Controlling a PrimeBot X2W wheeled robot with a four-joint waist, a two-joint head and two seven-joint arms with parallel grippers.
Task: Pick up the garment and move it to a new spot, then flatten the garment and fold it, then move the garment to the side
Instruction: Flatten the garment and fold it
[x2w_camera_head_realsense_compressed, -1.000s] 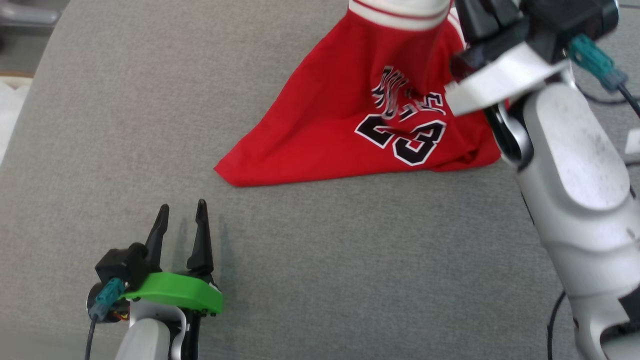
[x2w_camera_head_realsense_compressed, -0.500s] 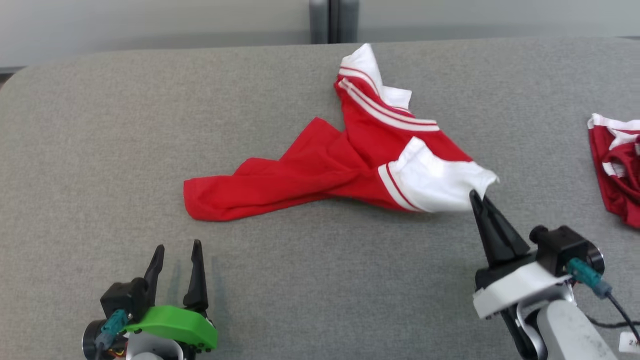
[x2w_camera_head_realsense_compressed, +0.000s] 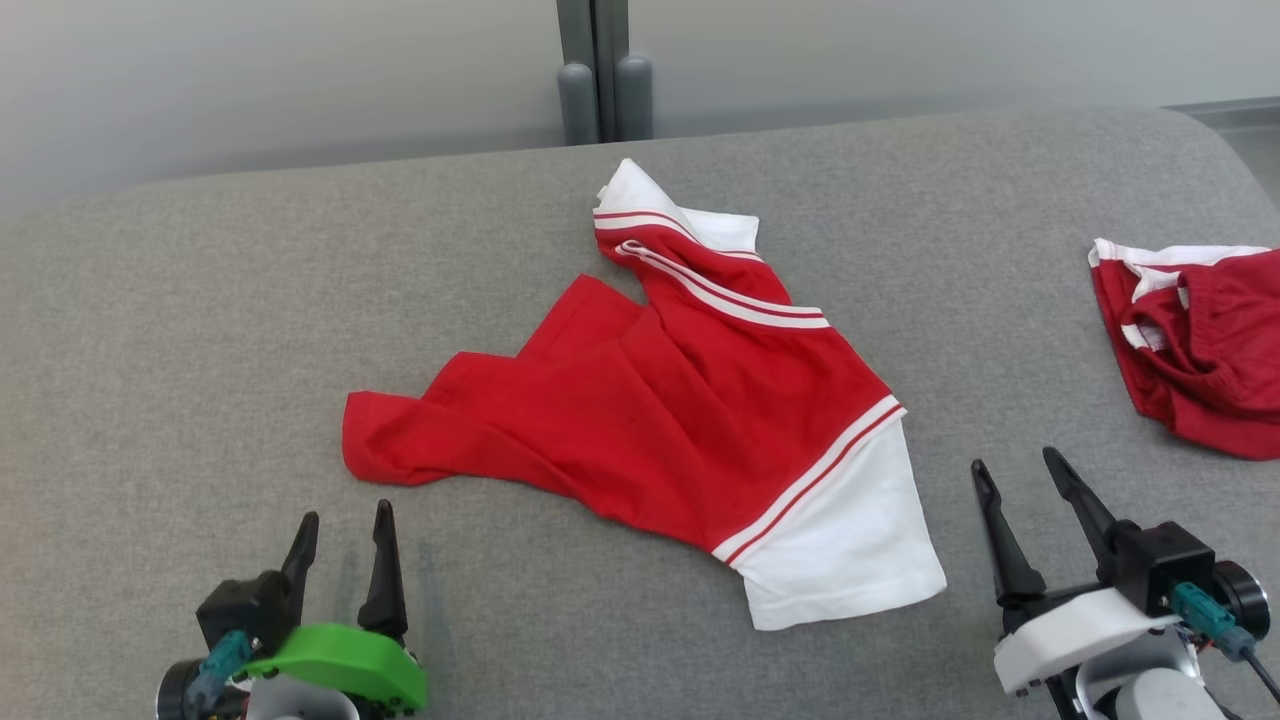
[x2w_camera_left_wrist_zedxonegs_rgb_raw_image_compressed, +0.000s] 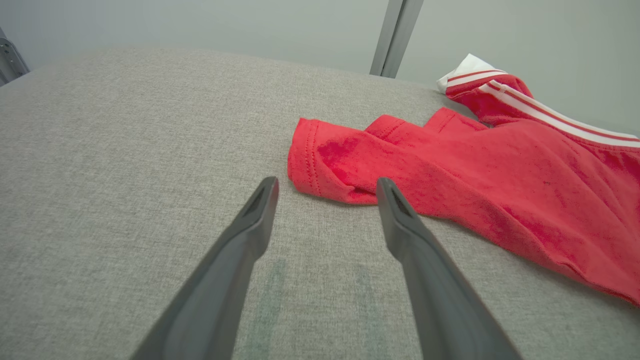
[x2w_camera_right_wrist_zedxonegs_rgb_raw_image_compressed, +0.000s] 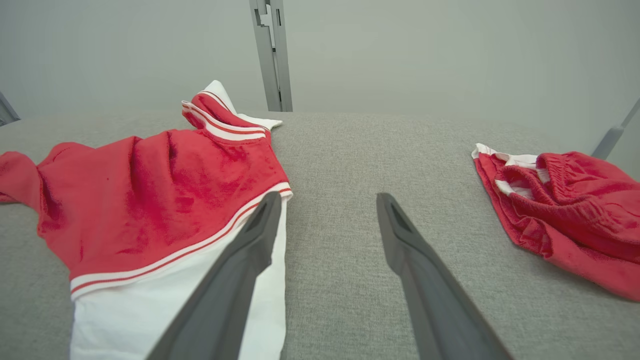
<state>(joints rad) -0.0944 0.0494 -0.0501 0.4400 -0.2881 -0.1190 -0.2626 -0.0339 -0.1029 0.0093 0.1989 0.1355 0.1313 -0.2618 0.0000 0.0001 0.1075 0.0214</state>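
Fingers parted and holding nothing, the left gripper (x2w_camera_head_realsense_compressed: 346, 510) sits at about 7 o'clock in the head view, low over the grey padded surface (x2w_camera_head_realsense_compressed: 180, 330). Its own wrist view shows the two dark fingers pointing toward the red hem corner of the garment (x2w_camera_head_realsense_compressed: 660, 410), near it but not touching. At about 5 o'clock the right gripper (x2w_camera_head_realsense_compressed: 1014, 459) is likewise spread wide and empty — its left finger stands just beside the outer edge of the wide white sleeve, apart from the cloth as far as the head view tells. The garment lies rumpled across the middle of the surface, free of both grippers. One white sleeve, edged with thin red stripes, is spread flat toward 5 o'clock; the red body is creased and folded over itself, running out to a hem corner at 9 o'clock; the other white sleeve is bunched up toward 12 o'clock. Well apart, at 3 o'clock near the surface's right edge, another red garment (x2w_camera_head_realsense_compressed: 1200, 370) lies in a heap, with narrow white edging. Beyond the far edge at 12 o'clock a grey post (x2w_camera_head_realsense_compressed: 598, 80) stands against a pale wall.
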